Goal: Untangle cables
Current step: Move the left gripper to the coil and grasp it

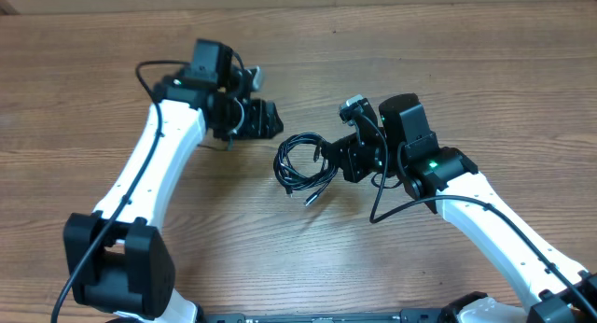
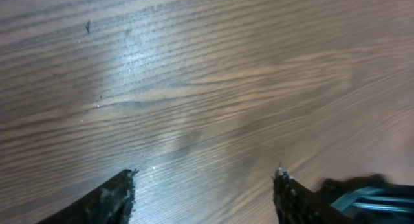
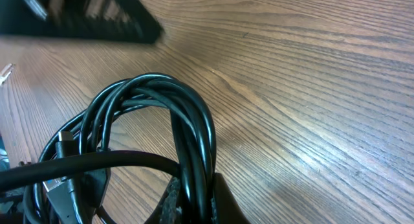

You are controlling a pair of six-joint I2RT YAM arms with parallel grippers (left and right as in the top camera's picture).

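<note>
The cables (image 1: 303,164) hang from my right gripper as one coiled black bundle above the middle of the wooden table, with a silver-tipped plug (image 1: 312,198) sticking out at the front. My right gripper (image 1: 341,159) is at the bundle's right side, shut on several strands; in the right wrist view the cables (image 3: 155,120) arch up out of the pinched jaws (image 3: 194,201). My left gripper (image 1: 269,119) is open and empty, up and left of the bundle and apart from it. In the left wrist view its fingers (image 2: 204,195) frame bare wood.
The wooden table (image 1: 448,71) runs to all sides. The right arm's thicker black wire (image 1: 378,206) loops down beside its wrist. The left gripper shows as a dark blurred shape (image 3: 84,17) at the top left of the right wrist view.
</note>
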